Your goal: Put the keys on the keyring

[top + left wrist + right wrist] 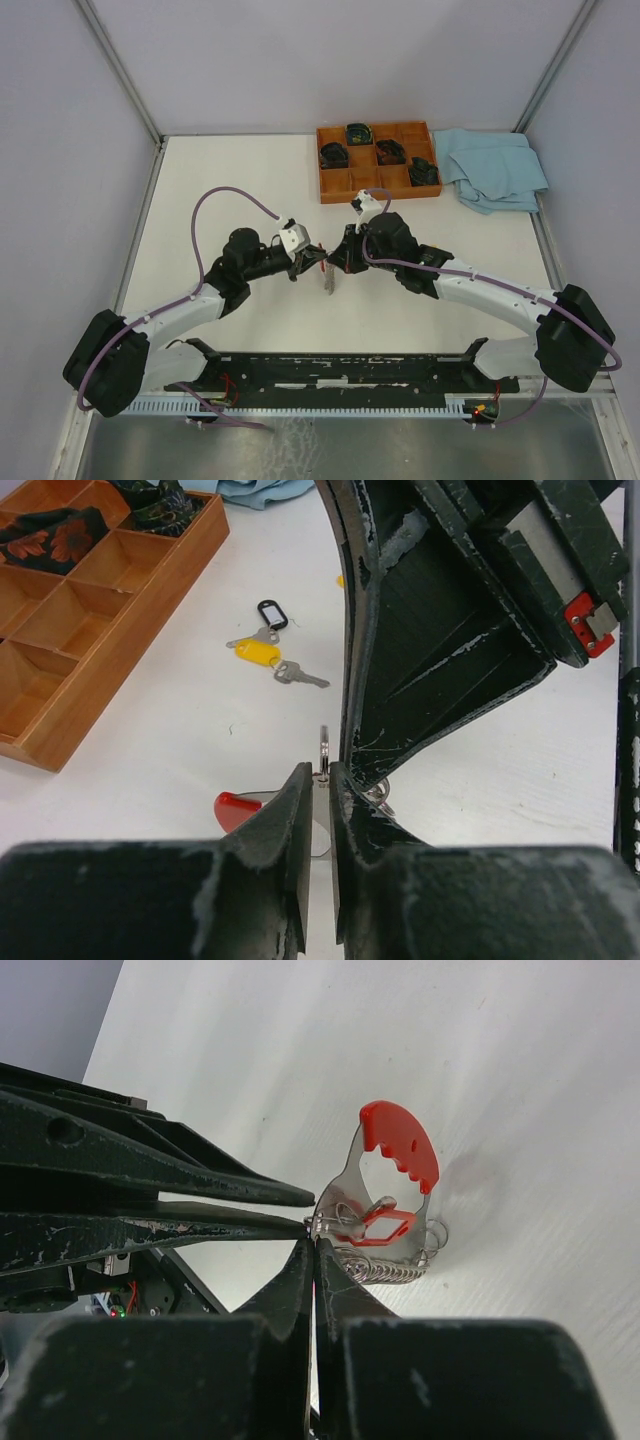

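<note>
Where the two arms meet at frame centre in the top view, the right gripper (pixel 313 1243) has its jaws pressed together on the keyring (pixel 398 1145) at its thin silver edge. The left gripper (pixel 320 777) jaws sit slightly apart, straddling the same ring. One yellow-capped key (pixel 258 652) lies on the tabletop (pixel 200 740), upper centre of the left wrist view.
</note>
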`<state>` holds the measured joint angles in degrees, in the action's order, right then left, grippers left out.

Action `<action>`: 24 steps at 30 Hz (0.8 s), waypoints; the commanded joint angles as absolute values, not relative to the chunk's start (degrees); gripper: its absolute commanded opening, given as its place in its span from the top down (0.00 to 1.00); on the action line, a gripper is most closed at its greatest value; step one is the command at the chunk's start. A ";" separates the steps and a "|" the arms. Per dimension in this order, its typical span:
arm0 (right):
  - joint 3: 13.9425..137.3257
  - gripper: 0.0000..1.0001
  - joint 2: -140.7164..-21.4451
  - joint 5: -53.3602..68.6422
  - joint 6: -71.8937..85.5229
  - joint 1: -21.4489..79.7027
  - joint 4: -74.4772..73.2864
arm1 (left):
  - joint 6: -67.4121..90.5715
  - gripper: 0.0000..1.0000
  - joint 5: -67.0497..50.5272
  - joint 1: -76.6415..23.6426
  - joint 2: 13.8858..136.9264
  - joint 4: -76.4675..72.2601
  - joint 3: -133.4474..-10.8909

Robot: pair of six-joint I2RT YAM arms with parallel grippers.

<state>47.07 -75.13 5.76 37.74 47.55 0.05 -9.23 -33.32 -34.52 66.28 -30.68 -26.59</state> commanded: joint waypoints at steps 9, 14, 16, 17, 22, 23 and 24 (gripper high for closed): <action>51.18 0.99 -74.46 3.53 40.39 47.37 0.19 | -0.14 0.64 -25.49 -34.81 59.79 -34.55 -27.05; 52.17 0.99 -74.67 2.73 41.57 47.37 -1.42 | 4.27 0.63 -23.62 -35.01 52.81 -35.82 -22.01; 52.46 0.99 -74.77 2.49 42.19 47.42 -1.93 | 4.12 0.63 -23.73 -35.51 49.20 -37.11 -18.29; 52.59 0.99 -74.81 2.34 42.39 47.38 -2.13 | 3.93 0.63 -23.66 -35.87 48.08 -37.74 -16.96; 52.87 0.99 -75.07 1.10 43.21 47.37 -3.00 | 4.44 0.62 -21.23 -38.35 48.45 -41.78 -13.32; 52.94 0.99 -75.16 0.84 43.30 47.37 -3.26 | 4.48 0.62 -20.48 -39.12 49.36 -43.03 -13.18; 52.97 0.99 -75.25 0.73 43.45 47.37 -3.48 | 4.28 0.62 -19.61 -40.11 50.61 -44.39 -13.18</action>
